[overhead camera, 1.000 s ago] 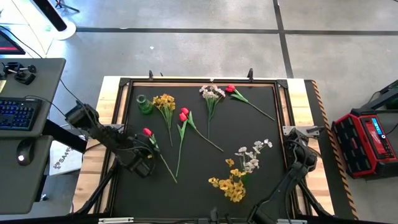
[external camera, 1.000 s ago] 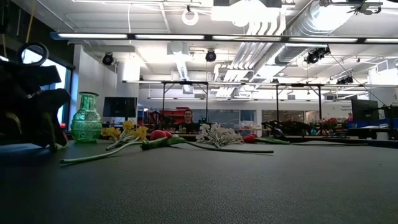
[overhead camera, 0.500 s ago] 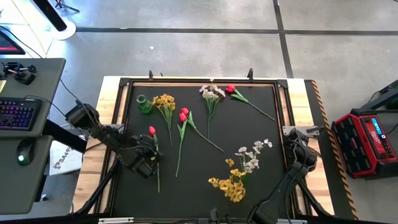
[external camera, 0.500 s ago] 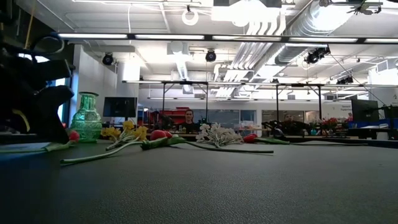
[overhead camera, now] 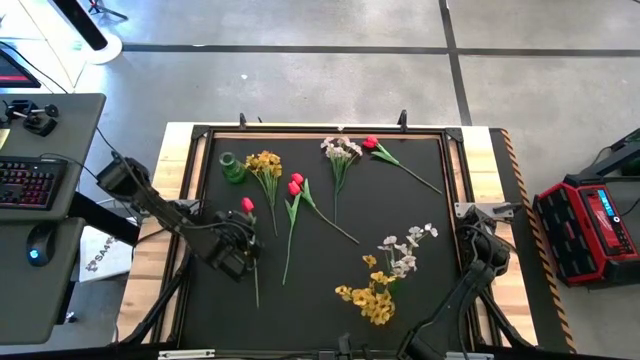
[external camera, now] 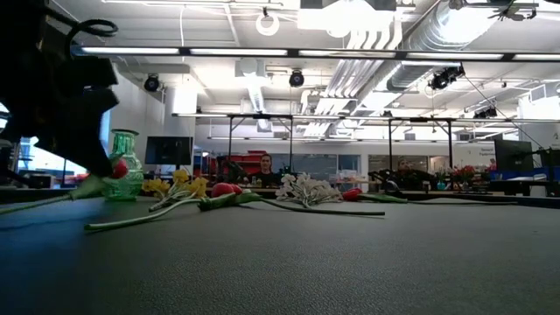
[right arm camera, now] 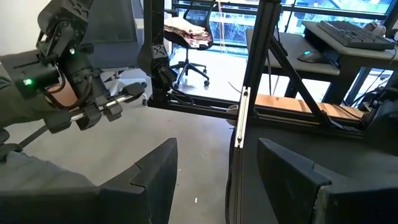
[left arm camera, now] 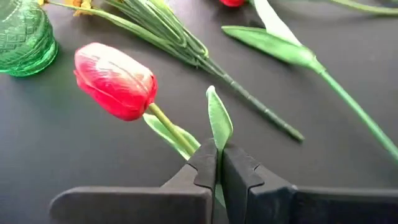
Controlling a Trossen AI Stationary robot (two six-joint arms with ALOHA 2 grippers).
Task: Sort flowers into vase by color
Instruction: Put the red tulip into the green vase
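My left gripper [overhead camera: 246, 240] is shut on a red tulip [overhead camera: 247, 206] at the mat's left side, a short way on the near side of the green glass vase [overhead camera: 232, 168]. The tulip's bloom [left arm camera: 115, 81] points toward the vase [left arm camera: 25, 37]. On the mat lie a yellow spray [overhead camera: 265, 165], two red tulips [overhead camera: 295, 185], a whitish spray [overhead camera: 340, 150], another red tulip [overhead camera: 372, 143], a second whitish spray [overhead camera: 405, 245] and a second yellow spray [overhead camera: 370, 298]. My right gripper [right arm camera: 217, 168] waits open over the mat's near edge, toward the right, with nothing between its fingers. My left gripper pinches the tulip's stem and a leaf [left arm camera: 214, 134] between its two shut fingers, a little below the bloom. The fingers slant down from the table's left side and lie across the stem. The bloom [external camera: 118, 168] is raised off the mat; the long stem [overhead camera: 255, 285] trails toward the near edge.
The black mat [overhead camera: 400, 200] sits in a raised frame on a wooden table. The loose flowers lie across its far and middle parts and at the near right. Bare mat lies at the near left and in the right middle.
My left gripper has shut on the tulip's stem and risen, rolling its wrist. The tulip has swung about: its stem, which slanted toward the near right, now points at the near edge. Its bloom has come off the mat and moved a little toward the vase.
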